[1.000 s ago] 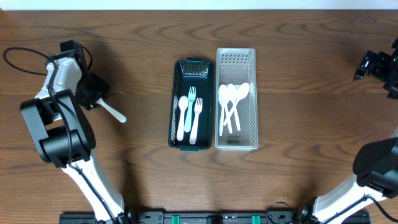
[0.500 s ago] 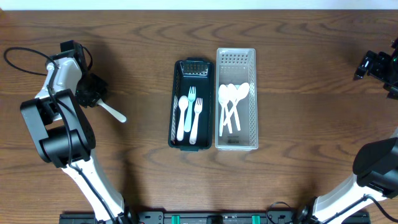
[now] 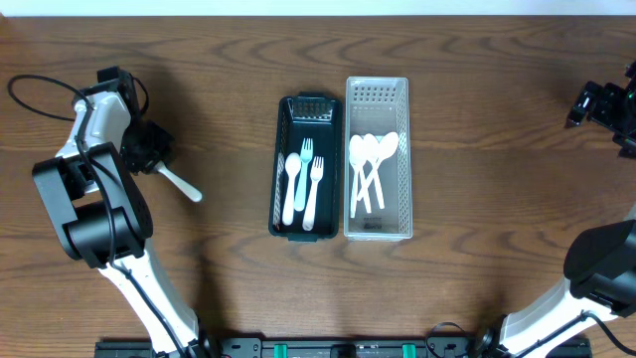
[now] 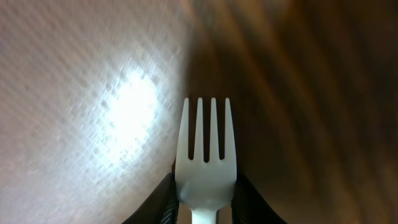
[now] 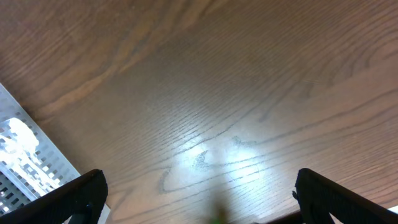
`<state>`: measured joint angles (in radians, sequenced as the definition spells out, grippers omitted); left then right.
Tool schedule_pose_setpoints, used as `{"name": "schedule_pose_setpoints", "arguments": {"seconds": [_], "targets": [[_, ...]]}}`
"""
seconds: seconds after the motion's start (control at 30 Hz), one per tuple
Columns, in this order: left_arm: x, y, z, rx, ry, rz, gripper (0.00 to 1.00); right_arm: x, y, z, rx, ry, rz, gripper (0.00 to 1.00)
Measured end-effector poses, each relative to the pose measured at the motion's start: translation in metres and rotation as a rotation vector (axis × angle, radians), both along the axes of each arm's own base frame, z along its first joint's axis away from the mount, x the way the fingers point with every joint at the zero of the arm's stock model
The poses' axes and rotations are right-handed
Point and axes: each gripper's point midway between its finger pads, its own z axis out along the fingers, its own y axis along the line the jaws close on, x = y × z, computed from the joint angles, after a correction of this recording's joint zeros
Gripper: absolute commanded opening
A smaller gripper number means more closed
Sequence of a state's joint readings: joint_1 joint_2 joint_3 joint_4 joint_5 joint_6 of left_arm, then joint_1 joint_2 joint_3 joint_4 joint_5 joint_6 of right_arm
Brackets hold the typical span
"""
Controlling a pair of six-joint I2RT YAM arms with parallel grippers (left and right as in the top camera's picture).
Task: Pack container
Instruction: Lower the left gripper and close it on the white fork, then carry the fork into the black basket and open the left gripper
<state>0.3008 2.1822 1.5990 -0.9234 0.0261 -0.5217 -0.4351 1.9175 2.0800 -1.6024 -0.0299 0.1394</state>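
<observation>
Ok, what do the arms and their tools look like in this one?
Both arms are black, blocky links with white sections: left arm, right arm. A thin black cable loops by the left one. The left tool and right tool have dark fingers.

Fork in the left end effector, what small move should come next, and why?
Probably carry the fork toward the dark bin: the left end effector is shut on it, two forks already lie there, and the clear bin holds only spoons.
</observation>
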Motion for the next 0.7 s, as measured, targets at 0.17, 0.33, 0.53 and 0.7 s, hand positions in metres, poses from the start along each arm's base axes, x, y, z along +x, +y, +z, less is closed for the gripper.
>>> {"name": "schedule_pose_setpoints", "arguments": {"seconds": [0.17,0.33,0.53,0.7], "targets": [[-0.009,-0.013,0.018,-0.007,0.025,-0.107,0.19,0.000,0.000,0.000,0.001,0.001,0.000,0.99],[-0.004,-0.052,0.097,0.038,-0.106,-0.276,0.19,0.000,0.000,0.000,0.001,0.001,0.000,0.99],[-0.010,-0.150,0.196,0.072,-0.339,-0.563,0.19,0.000,0.000,0.000,0.001,0.001,0.000,0.99],[-0.026,-0.231,0.211,0.035,-0.400,-0.778,0.19,0.000,0.000,0.000,0.000,0.001,0.000,0.99]]}}
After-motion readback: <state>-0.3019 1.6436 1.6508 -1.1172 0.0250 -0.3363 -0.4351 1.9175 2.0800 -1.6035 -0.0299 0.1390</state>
